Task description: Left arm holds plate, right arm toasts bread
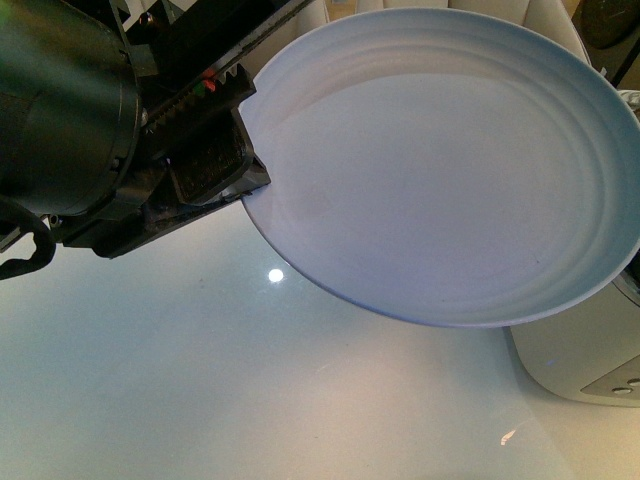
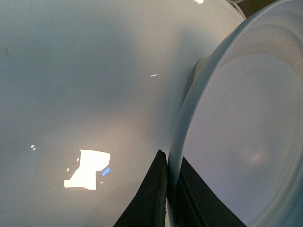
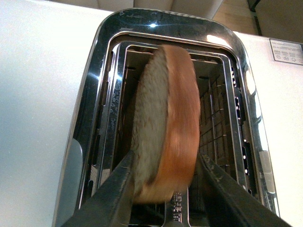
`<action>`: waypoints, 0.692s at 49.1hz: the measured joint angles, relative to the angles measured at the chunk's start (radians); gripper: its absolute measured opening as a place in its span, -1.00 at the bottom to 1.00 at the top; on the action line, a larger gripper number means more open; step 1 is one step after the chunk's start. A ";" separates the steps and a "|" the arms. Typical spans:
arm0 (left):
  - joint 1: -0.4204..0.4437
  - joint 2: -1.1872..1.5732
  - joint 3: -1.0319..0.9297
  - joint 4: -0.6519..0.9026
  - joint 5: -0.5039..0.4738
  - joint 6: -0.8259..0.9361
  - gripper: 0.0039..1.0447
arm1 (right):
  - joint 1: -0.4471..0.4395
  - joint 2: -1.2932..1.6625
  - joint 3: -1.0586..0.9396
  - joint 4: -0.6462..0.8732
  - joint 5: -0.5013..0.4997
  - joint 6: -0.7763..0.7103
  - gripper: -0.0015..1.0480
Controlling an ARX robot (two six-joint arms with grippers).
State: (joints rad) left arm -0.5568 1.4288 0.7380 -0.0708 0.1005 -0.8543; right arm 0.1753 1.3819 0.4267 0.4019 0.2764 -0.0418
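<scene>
The bread [image 3: 165, 123], slightly blurred, stands on edge between the right jaws, which grip its two faces over the open slot of the chrome-topped toaster [image 3: 156, 19]. The plate [image 1: 450, 170] is clamped by its rim in the closed left jaws of the left arm [image 1: 70, 110], tilted above the glossy white tabletop [image 1: 200, 380].

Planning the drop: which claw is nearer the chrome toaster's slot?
Right. The right claw holds the brown bread slice at the slot of the chrome toaster; the left claw, farther off, clamps the round pale-blue plate.
</scene>
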 joint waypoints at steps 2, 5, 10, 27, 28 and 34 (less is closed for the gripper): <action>0.000 0.000 0.000 0.000 0.000 0.000 -0.94 | -0.003 -0.014 -0.004 -0.005 0.000 0.002 -0.08; 0.000 0.000 0.000 0.000 0.000 0.000 -0.94 | -0.007 -0.037 -0.010 -0.014 -0.004 0.005 0.09; 0.000 0.000 0.000 0.000 0.000 0.000 -0.94 | -0.014 -0.076 -0.017 -0.032 -0.005 0.019 0.32; 0.000 0.000 0.000 0.000 0.000 0.000 -0.94 | -0.041 -0.356 -0.056 -0.166 -0.007 0.107 0.83; 0.000 0.000 0.000 0.000 0.000 0.000 -0.94 | -0.045 -0.383 -0.060 -0.180 -0.007 0.117 0.83; 0.000 0.000 0.000 0.000 0.000 0.000 -0.94 | -0.077 -0.560 -0.080 -0.286 -0.013 0.156 0.83</action>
State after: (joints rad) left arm -0.5568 1.4288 0.7380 -0.0708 0.1005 -0.8543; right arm 0.0978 0.8223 0.3466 0.1162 0.2638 0.1143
